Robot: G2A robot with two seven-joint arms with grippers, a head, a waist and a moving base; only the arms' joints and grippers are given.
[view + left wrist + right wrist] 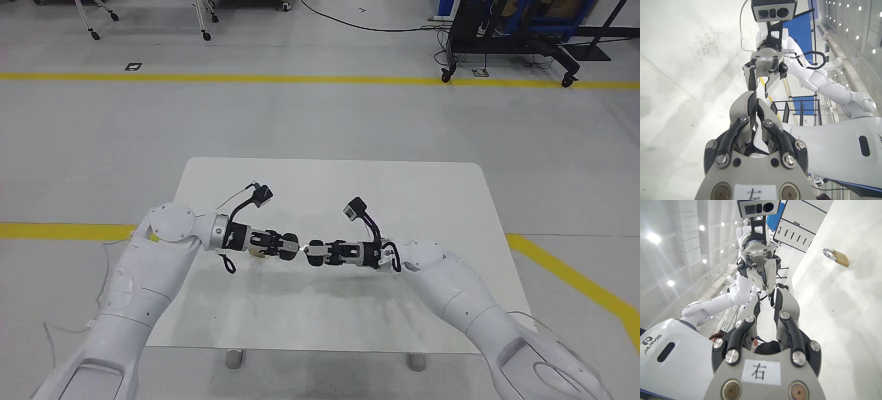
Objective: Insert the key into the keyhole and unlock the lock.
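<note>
The two grippers meet tip to tip above the middle of the white table (420, 200). My left gripper (766, 287) is shut on a small silver key (768, 294), whose blade sticks out toward the other arm. My right gripper (768, 303) is open, and its padded fingers (780, 302) flank the key's free end and are closing on it. In the left wrist view my left gripper (755, 99) faces the open right gripper (761, 89). A brass padlock (837, 258) with a steel shackle lies flat on the table, under the left forearm in the top view (258, 253).
The table's front edge (330, 347) runs well below the grippers. Bare tabletop lies behind the grippers and out to the right. Trolley frames (510, 40) stand far off on the floor beyond a yellow line.
</note>
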